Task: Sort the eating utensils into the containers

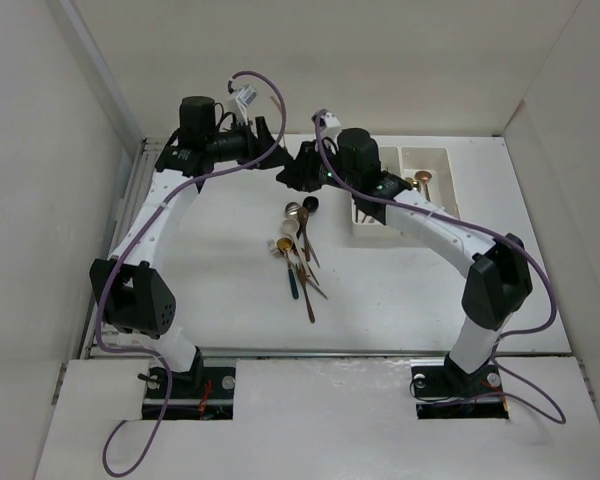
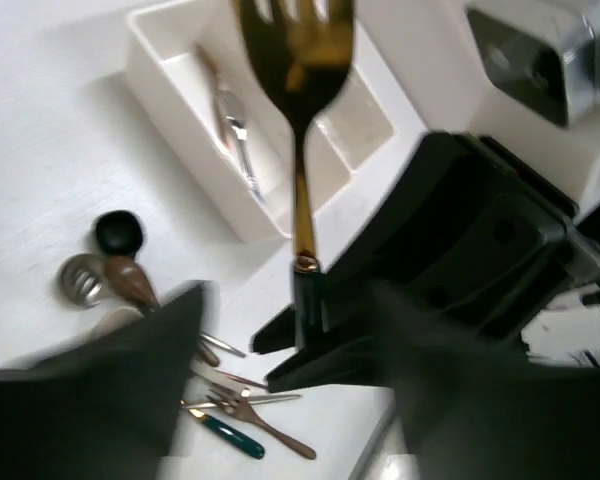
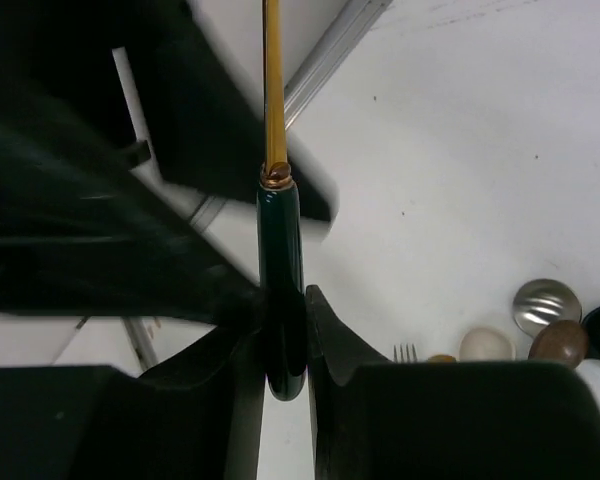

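Gripper states: right gripper was clamped on the dark teal handle of a gold-headed fork, one finger pressed to each side. Left gripper was spread wide, its blurred fingers standing to either side of the same fork and clear of it.

Overhead view: both grippers met tip to tip above the far middle of the white table. The fork's head end could be made out there.

White plastic two-compartment tray lay at the far right of the table, the right arm crossing over its left compartment. A copper spoon lay in the right compartment. The left wrist view looked into the compartment nearer the pile, where silver utensils lay lengthwise.

Loose pile of utensils lay mid-table, nearer the grippers than the arm bases.

The left wrist view showed the fork's tines in front of the tray. The right wrist view showed only the handle and gold neck, with the head cut off at the frame top.

Small items in the left wrist view: a black spoon bowl beside a brown spoon bowl. The right wrist view added a pale rounded head.
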Robot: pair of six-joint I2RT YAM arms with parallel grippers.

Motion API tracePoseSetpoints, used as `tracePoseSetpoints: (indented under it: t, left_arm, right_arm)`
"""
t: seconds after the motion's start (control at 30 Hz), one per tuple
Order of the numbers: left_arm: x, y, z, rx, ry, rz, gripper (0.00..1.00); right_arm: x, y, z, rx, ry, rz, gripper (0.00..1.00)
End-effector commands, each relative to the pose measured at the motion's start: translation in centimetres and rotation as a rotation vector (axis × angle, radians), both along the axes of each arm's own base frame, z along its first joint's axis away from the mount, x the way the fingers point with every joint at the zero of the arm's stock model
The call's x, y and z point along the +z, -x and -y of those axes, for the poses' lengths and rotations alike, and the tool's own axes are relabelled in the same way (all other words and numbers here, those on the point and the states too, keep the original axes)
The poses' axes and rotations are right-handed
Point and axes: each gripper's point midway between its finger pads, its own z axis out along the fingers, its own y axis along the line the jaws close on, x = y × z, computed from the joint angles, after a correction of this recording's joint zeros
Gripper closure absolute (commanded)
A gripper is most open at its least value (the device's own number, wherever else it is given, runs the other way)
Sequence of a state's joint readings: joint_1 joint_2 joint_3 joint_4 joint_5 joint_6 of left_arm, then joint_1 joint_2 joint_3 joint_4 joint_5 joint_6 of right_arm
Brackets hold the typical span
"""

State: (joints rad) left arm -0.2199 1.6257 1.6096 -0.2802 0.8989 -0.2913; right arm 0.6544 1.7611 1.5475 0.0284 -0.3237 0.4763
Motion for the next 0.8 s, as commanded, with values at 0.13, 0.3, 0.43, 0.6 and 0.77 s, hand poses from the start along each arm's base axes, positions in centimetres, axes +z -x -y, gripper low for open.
tracePoseSetpoints:
  t: [0.13, 0.3, 0.43, 0.6, 0.77]
  left_arm:
    - [-1.7, -1.4, -2.3, 0.169, -0.232, 0.019, 0.00]
    - [-4.7, -5.4, -10.3, 0.558, -0.581, 0.055, 0.00]
    - [-4.7, -6.2, -15.3, 0.770, -0.770, 0.085, 0.00]
    - [-4.8, -6.1, -17.9, 0.884, -0.863, 0.097, 0.00]
    - [-5.5, -5.5, -18.3, 0.881, -0.884, 0.093, 0.00]
  right_arm:
    - [0.5, -5.4, 8.6, -0.404, 0.047, 0.005, 1.00]
    - [-8.2, -7.4, 18.9, -0.746, 0.416, -0.248, 1.00]
    - [-14.1, -8.1, 21.7, -0.808, 0.591, -0.342, 1.00]
    - [-16.3, -9.3, 24.0, -0.858, 0.654, -0.401, 0.80]
    - [-13.8, -9.9, 25.4, -0.921, 0.648, -0.364, 0.33]
